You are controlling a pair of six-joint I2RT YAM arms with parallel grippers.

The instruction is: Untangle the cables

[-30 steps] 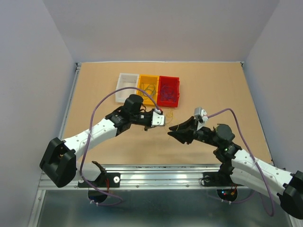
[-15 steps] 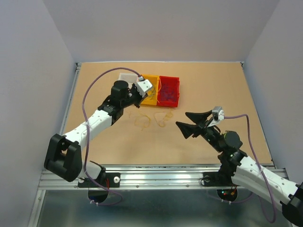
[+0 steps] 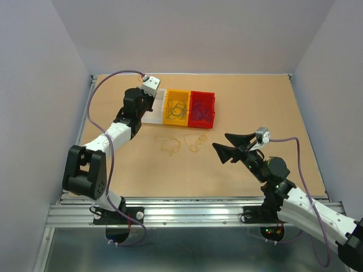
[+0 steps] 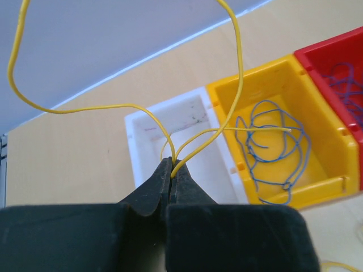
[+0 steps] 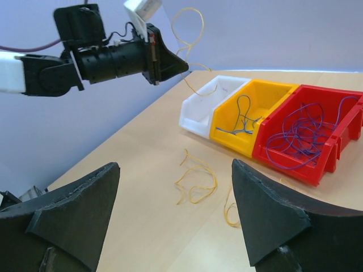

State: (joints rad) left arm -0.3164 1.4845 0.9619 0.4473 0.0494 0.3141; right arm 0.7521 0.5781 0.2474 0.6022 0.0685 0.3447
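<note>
Above the white bin (image 4: pixel 134 148), the left gripper (image 4: pixel 172 170) is clamping a yellow cable (image 4: pixel 91 107), its loops rising upward; the right gripper (image 5: pixel 176 165) is hovering agape, nearer the loose cables (image 5: pixel 195 181) lying on the bench (image 5: pixel 159 238).

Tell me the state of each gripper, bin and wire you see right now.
left gripper, shut on yellow wire
right gripper, open, empty
white bin, nothing visible inside
yellow bin, holds blue wires
red bin, holds blue-purple wires
loose yellow wires, lying on the table
</note>
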